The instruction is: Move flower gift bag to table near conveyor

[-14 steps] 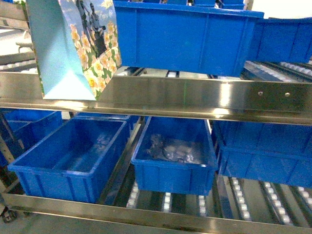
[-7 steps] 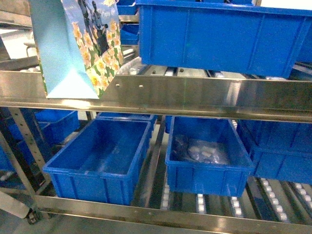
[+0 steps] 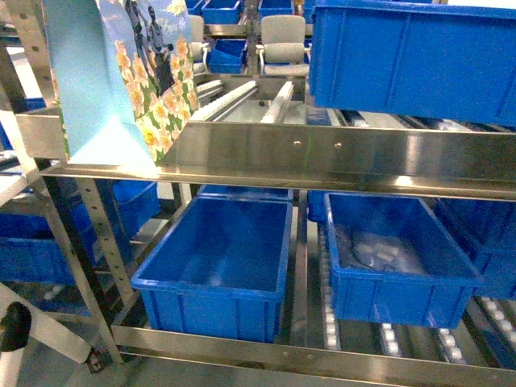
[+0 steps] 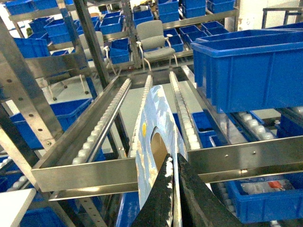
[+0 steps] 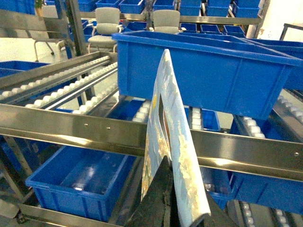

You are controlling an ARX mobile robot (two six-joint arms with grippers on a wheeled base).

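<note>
The flower gift bag (image 3: pixel 121 81), pale blue with yellow daffodils, hangs at the top left of the head view, in front of the conveyor's steel rail (image 3: pixel 322 153). My left gripper (image 4: pixel 173 156) is shut on one upper edge of the bag (image 4: pixel 151 142), beside its handle hole. My right gripper (image 5: pixel 169 163) is shut on another edge of the bag (image 5: pixel 163 113). The conveyor's white roller lanes (image 4: pixel 109 118) slope away beyond it. A white corner of the table (image 4: pixel 12 208) shows at the lower left, with an angled white leg (image 3: pixel 56 334).
Blue crates sit on the rack: a large one on the upper lane (image 3: pixel 411 56) and two on the lower level (image 3: pixel 222 266) (image 3: pixel 399 262). A steel upright post (image 3: pixel 89 242) stands at the left. Office chairs (image 4: pixel 154 40) and further crate shelves lie behind.
The rack and crates have slid to the right across the head view, and the rack's left post and the white leg have come in. The bag keeps its place at the top left.
</note>
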